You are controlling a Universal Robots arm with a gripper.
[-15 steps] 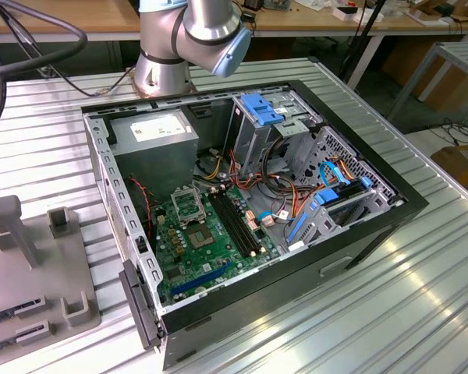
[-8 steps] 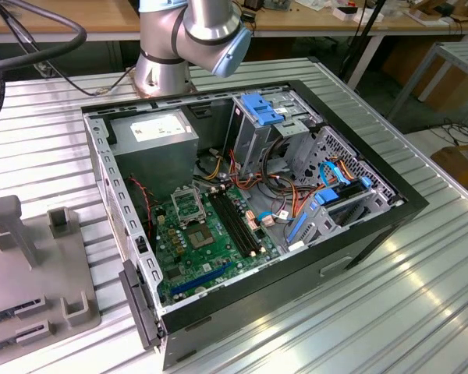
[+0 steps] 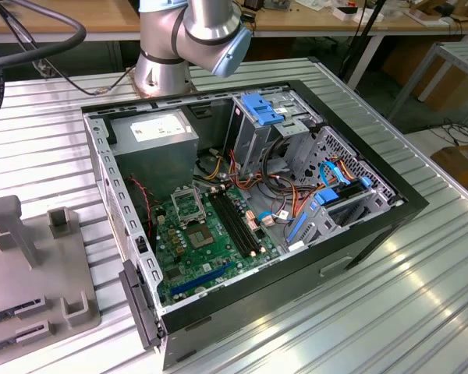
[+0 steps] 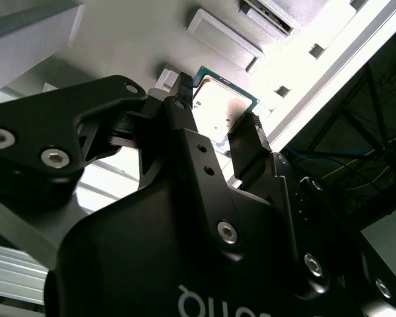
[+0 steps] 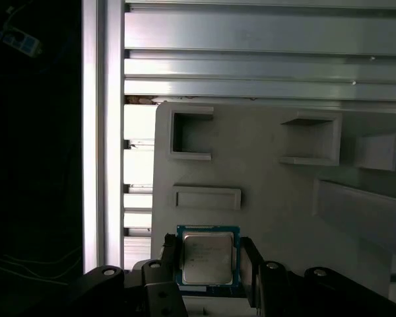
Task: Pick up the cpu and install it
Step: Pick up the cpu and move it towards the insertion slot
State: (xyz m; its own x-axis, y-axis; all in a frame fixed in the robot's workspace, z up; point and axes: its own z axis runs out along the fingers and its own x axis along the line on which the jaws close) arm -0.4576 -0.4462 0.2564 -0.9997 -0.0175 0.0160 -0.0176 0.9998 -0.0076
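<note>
The cpu, a small square chip with a silver top plate and a thin green rim, sits between my two black fingers over a grey fixture plate. My gripper has a finger against each side of the chip. In the second wrist view the cpu shows the same way, with the gripper closed around it and the grey fixture behind. In the exterior view the open computer case holds the green motherboard with its square metal socket frame.
The grey fixture with raised blocks and pockets lies at the exterior view's left on the ribbed metal table. The arm's base stands behind the case. Inside the case are a power supply, cable bundles and blue drive brackets.
</note>
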